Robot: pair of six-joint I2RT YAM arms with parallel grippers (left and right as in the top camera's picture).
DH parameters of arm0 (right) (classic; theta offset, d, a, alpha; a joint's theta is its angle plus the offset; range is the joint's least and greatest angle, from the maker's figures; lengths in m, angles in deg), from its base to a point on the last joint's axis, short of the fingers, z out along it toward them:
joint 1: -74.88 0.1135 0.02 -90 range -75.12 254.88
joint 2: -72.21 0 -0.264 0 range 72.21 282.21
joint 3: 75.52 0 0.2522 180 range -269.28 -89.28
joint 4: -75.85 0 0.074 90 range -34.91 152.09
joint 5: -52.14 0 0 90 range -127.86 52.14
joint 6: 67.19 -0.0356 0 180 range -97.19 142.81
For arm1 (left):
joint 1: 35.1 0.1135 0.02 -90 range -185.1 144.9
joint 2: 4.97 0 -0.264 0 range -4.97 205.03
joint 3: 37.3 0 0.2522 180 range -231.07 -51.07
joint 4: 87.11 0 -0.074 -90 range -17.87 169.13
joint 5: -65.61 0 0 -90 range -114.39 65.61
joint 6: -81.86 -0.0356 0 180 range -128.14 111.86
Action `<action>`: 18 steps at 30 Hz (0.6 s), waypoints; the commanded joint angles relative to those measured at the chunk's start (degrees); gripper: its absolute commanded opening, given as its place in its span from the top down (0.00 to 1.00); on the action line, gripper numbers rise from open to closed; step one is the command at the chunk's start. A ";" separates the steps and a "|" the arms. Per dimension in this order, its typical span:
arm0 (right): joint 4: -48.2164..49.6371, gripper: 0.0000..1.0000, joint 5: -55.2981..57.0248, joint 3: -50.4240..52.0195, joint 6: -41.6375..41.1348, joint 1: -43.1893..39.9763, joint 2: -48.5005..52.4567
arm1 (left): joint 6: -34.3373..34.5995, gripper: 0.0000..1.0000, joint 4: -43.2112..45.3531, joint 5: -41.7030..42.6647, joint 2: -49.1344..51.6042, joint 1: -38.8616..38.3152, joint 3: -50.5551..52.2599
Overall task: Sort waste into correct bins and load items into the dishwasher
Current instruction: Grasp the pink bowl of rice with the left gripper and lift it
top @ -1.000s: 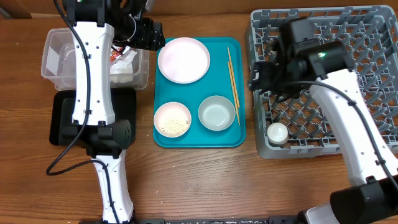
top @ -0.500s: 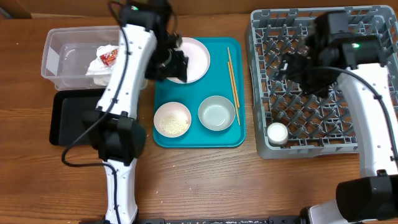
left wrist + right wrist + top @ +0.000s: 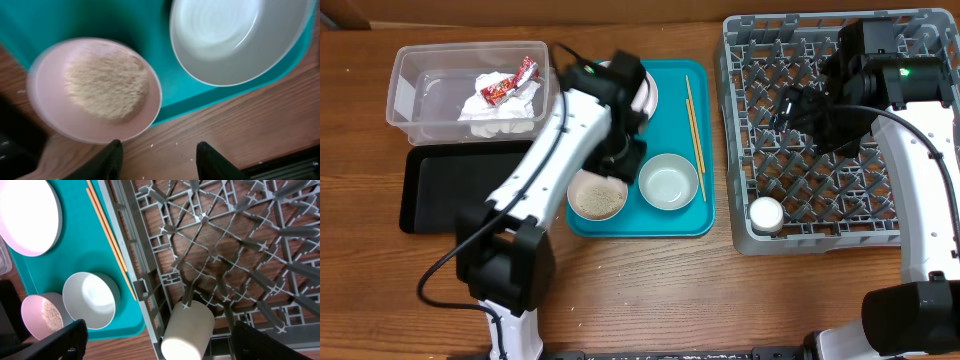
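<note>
The pink bowl point(image 3: 598, 196) holding rice grains point(image 3: 106, 83) sits on the teal tray's front left, next to the whitish bowl point(image 3: 669, 182). My left gripper point(image 3: 621, 160) hovers open and empty over the pink bowl point(image 3: 95, 92); its fingertips point(image 3: 161, 161) show over the wood. The pink plate point(image 3: 647, 92) is partly hidden by the left arm. Two chopsticks point(image 3: 694, 115) lie along the tray's right side. The wrapper point(image 3: 510, 84) and tissue point(image 3: 498, 112) lie in the clear tub point(image 3: 415, 95). My right gripper point(image 3: 790, 108) is open over the grey rack point(image 3: 820, 50). The white cup point(image 3: 766, 213) stands in its front left corner.
The black tray point(image 3: 470, 185) lies in front of the clear tub. The teal tray point(image 3: 640, 225) sits between the bins and the rack. A few loose grains lie on the wood point(image 3: 176, 144) in front of the teal tray. The right wrist view shows the cup point(image 3: 187, 327) behind the rack wall point(image 3: 142, 287).
My left arm has come back and down from beside the pink plate and now hangs over the rice bowl. The wrapper and tissue stay in the tub. The right arm shifted sideways over the rack.
</note>
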 commanded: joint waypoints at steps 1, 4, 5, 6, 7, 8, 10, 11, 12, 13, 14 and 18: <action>-0.28 0.07 0.00 -1.64 0.87 -0.07 -0.15 | -1.55 0.51 3.08 -0.63 0.59 -1.11 6.60; -0.37 0.06 0.00 -1.64 1.07 -0.07 -0.15 | -1.60 0.51 6.56 -0.63 0.59 -1.51 10.95; -0.37 0.06 0.00 -1.64 1.07 -0.07 -0.15 | -1.60 0.50 7.87 -0.63 0.59 -1.64 12.26; -0.37 0.06 0.00 -1.64 1.07 -0.07 -0.15 | -1.62 0.50 8.98 -0.66 0.59 -1.77 13.27; -0.42 0.06 0.00 -1.64 1.07 -0.07 -0.15 | -2.08 0.50 10.05 -0.66 0.59 -1.88 14.19; -0.42 0.06 0.00 -1.64 1.07 -0.07 -0.15 | -2.25 0.50 11.06 -0.66 0.59 -1.97 15.08; -0.39 0.06 0.00 -1.64 1.07 -0.07 -0.15 | -2.25 0.50 13.29 -0.70 0.59 -2.16 16.74; -0.39 0.06 0.00 -1.64 1.07 -0.07 -0.15 | -2.23 0.51 14.10 -0.72 0.59 -2.25 17.46; -0.39 0.06 0.00 -1.64 1.07 -0.07 -0.15 | -2.21 0.52 14.97 -0.72 0.59 -2.36 18.16; -0.39 0.06 0.00 -1.64 1.07 -0.07 -0.15 | -2.19 0.57 15.56 -0.85 0.59 -2.47 18.64; -0.37 0.05 0.00 -1.64 1.07 -0.07 -0.15 | -2.21 0.62 16.17 -0.90 0.59 -2.54 19.12; -0.35 0.03 0.00 -1.64 1.07 -0.07 -0.11 | -2.12 0.84 17.40 -2.34 0.59 -2.56 19.91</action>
